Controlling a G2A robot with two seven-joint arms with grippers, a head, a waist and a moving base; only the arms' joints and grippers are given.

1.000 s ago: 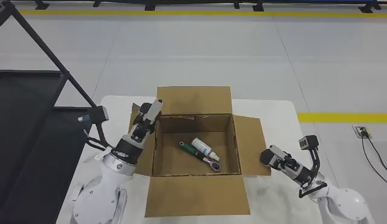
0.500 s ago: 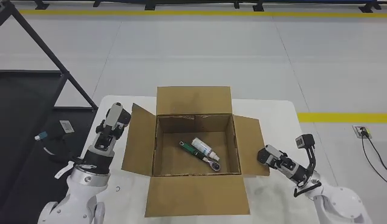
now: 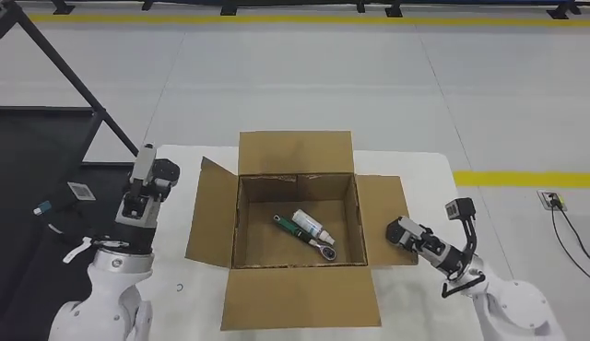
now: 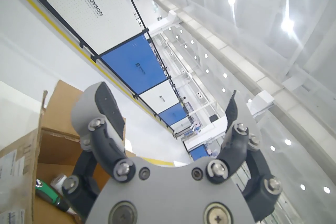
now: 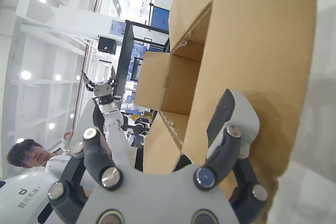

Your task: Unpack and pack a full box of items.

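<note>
White table (image 3: 415, 166) w/ box (image 3: 295, 152) in the middle, all 4 flaps open. 2 items lie side by side on its floor: green tool (image 3: 288, 227), white bottle (image 3: 306, 221). L gripper (image 4: 168, 93) is raised beside the left flap, jaws apart, empty. R gripper (image 5: 158, 113) sits by the right flap, jaws apart, empty. Opening looks done; both items need lifting out, then repacking.

White table (image 3: 398, 163), yellow floor line (image 3: 521, 178)

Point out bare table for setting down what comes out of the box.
Free: the table corner beyond the box's right flap, and the strip left of its left flap. Crowded: near the right gripper at that right flap.
</note>
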